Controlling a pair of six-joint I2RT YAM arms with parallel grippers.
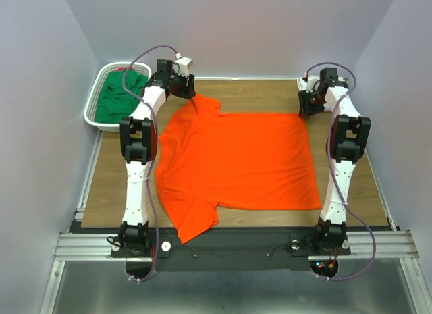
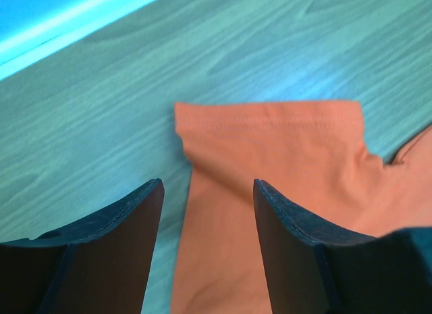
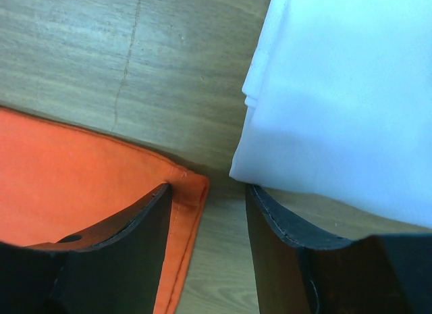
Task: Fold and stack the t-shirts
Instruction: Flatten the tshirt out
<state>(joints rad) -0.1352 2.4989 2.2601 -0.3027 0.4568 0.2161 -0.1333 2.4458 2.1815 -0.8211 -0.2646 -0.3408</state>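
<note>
The orange-red t-shirt point(image 1: 236, 162) lies spread flat on the wooden table, sleeves on the left, hem on the right. My left gripper point(image 1: 190, 91) is open over the far sleeve; in the left wrist view point(image 2: 208, 184) the sleeve point(image 2: 270, 145) lies between and below the fingers. My right gripper point(image 1: 305, 106) is open at the far hem corner; in the right wrist view point(image 3: 208, 188) the orange corner point(image 3: 67, 172) lies by the left finger and a white t-shirt point(image 3: 344, 91) by the right finger. The dark green t-shirt point(image 1: 121, 98) lies bunched in the basket.
A white mesh basket point(image 1: 93, 105) stands at the far left corner, beside the table edge. Grey walls close in on three sides. A metal rail point(image 1: 236, 245) runs along the near edge, with the arm bases on it.
</note>
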